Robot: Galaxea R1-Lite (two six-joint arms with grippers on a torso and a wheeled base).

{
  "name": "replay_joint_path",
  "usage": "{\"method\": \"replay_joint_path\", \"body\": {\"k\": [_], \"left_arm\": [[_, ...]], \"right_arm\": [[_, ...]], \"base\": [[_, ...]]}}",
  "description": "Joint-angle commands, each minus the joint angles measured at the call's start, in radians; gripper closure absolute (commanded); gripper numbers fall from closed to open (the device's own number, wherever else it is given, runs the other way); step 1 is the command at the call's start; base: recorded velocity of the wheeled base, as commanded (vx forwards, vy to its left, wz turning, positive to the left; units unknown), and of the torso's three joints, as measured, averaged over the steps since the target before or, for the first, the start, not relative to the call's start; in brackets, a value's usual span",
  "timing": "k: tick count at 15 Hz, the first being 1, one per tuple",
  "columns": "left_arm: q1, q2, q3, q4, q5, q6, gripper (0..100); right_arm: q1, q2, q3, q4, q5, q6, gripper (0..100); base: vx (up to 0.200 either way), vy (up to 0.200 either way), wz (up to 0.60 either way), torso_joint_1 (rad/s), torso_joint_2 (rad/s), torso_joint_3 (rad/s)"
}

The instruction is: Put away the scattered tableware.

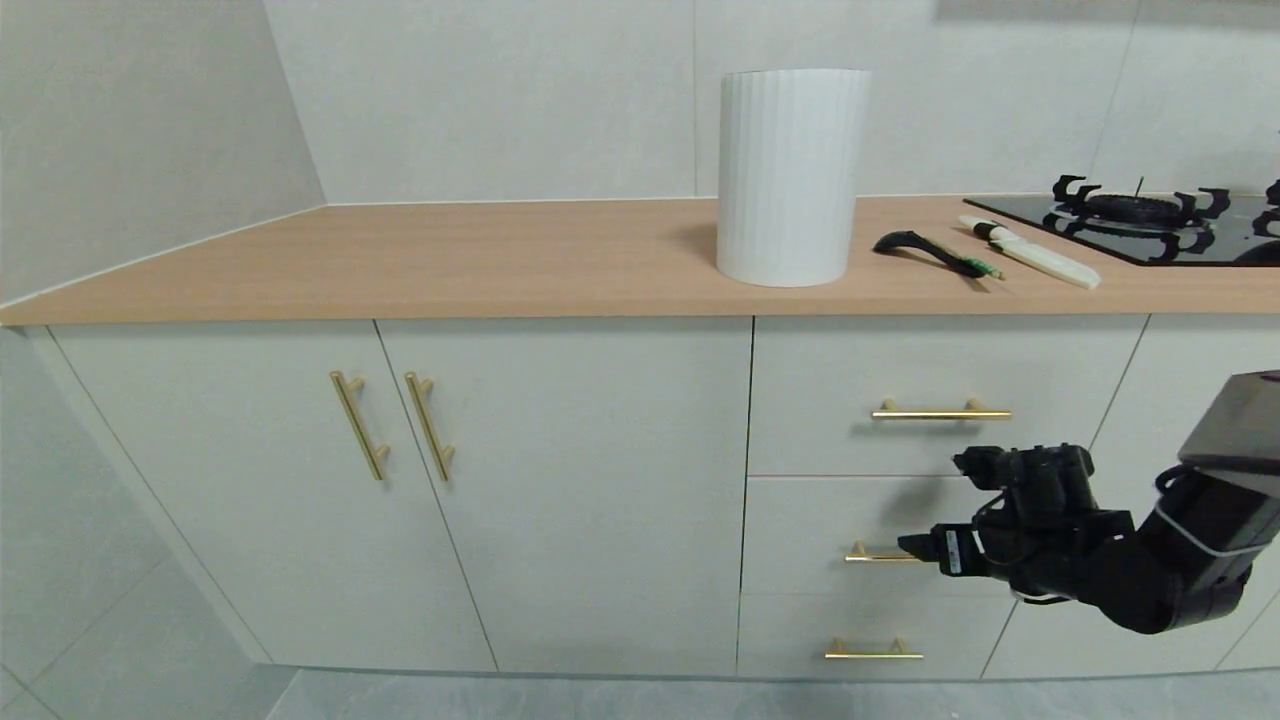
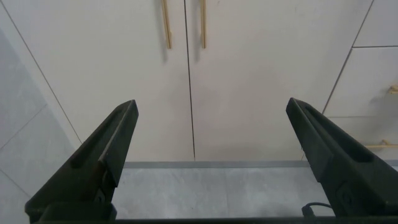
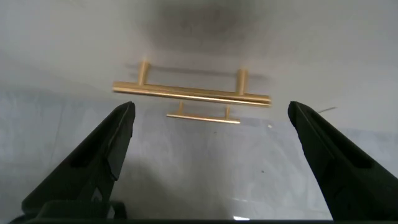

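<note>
As right gripper (image 3: 210, 109) gapes — handle (image 3: 191, 93) ahead.

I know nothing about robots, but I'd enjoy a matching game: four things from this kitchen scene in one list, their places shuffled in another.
Things:
1. white ribbed container
2. black spoon
3. gas hob
4. right gripper

Places:
A. facing the middle drawer handle, open
B. at the far right of the counter
C. upright on the counter, left of the utensils
D. lying between the container and the white utensil

Pairs: 1-C, 2-D, 3-B, 4-A
</note>
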Motion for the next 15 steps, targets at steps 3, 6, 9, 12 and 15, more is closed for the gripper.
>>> {"method": "replay_joint_path", "body": {"k": [3, 6, 9, 12, 15], "left_arm": [[0.000, 0.000, 0.000, 0.000, 0.000, 0.000, 0], [-0.002, 0.000, 0.000, 0.000, 0.000, 0.000, 0], [0.000, 0.000, -0.002, 0.000, 0.000, 0.000, 0], [0.000, 0.000, 0.000, 0.000, 0.000, 0.000, 0], [0.000, 0.000, 0.000, 0.000, 0.000, 0.000, 0]], "right_arm": [[0.006, 0.214, 0.003, -0.238, -0.105, -0.002, 0], [0.004, 0.219, -0.007, -0.247, -0.106, -0.002, 0], [0.001, 0.243, -0.035, -0.247, -0.137, 0.001, 0], [0.000, 0.253, -0.043, -0.249, -0.146, 0.003, 0], [-0.005, 0.257, -0.038, -0.244, -0.146, -0.004, 0]], "base": [[0.000, 0.000, 0.00, 0.000, 0.00, 0.000], [0.000, 0.000, 0.00, 0.000, 0.00, 0.000], [0.000, 0.000, 0.00, 0.000, 0.00, 0.000], [0.000, 0.000, 0.00, 0.000, 0.00, 0.000], [0.000, 0.000, 0.00, 0.000, 0.00, 0.000]]}}
